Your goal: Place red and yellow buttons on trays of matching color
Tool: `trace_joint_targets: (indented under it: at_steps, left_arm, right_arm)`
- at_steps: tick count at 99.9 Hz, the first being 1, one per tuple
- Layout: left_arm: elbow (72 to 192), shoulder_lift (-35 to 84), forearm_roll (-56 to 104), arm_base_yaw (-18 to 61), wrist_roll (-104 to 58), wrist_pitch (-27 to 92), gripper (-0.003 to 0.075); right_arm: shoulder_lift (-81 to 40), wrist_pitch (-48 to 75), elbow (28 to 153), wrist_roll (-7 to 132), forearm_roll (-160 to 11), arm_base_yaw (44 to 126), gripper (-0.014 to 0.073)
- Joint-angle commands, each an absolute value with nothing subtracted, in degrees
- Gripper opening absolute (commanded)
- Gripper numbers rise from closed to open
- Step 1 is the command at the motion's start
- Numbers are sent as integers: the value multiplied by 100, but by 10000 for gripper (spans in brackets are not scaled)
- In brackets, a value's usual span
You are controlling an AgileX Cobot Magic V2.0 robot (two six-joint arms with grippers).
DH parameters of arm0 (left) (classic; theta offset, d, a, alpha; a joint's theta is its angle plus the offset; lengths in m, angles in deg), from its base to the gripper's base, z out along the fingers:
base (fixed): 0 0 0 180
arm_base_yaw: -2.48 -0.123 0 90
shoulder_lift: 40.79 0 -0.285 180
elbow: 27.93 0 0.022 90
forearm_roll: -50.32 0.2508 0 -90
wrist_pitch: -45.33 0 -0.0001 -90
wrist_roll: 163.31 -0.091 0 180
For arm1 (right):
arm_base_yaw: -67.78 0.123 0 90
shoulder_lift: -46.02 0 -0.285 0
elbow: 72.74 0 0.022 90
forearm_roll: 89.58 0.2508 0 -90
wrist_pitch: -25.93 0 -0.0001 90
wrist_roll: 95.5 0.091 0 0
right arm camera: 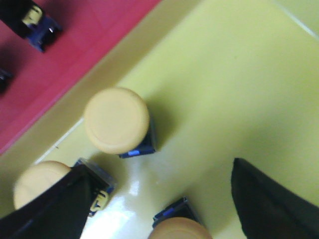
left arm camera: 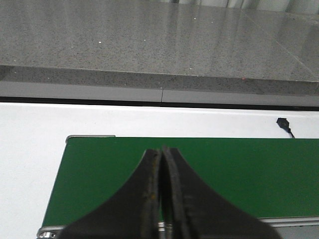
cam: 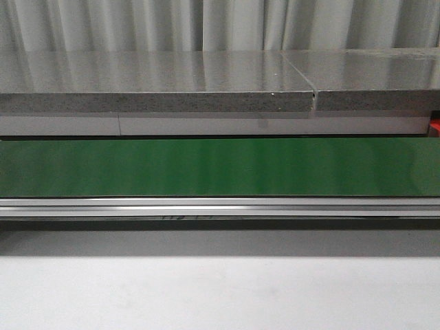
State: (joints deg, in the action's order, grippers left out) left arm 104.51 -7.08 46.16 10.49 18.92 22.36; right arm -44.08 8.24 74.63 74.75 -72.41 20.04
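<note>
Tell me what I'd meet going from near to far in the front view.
Plain white table surface → silver aluminium rail → green conveyor belt → grey speckled stone countertop → pale pleated curtain.

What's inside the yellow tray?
Three yellow buttons sit in the yellow tray: one whole, one half hidden behind a finger of the open right tool at, and one cut off at the picture's edge. Anything else inside is out of view.

Even light; glossy glare; close view perhaps defocused.
</note>
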Motion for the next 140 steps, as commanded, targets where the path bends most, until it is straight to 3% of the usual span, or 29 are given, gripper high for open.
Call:
trace_joint_targets:
  at_steps: [1, 70, 109, 121, 140]
  left_arm:
    - [10601, -686, 4575, 1039, 1940, 2660, -19]
    - [10601, -686, 4575, 1039, 1940, 2660, -19]
    - [10601, -686, 4575, 1039, 1940, 2660, -19]
    - [10601, -686, 4575, 1039, 1940, 2660, -19]
    - [10601, -686, 4575, 1039, 1940, 2660, -19]
  right_arm:
    - [-3868, 953, 7724, 7463, -7131, 2093, 582]
    - [-1011, 879, 7816, 6454, -7129, 5555, 582]
    - [1196, 129, 6617, 6235, -7182, 6120, 577]
    - [1826, -106, 6270, 6235, -7182, 6120, 463]
    - [2468, -295, 5991, 6235, -7182, 6120, 77]
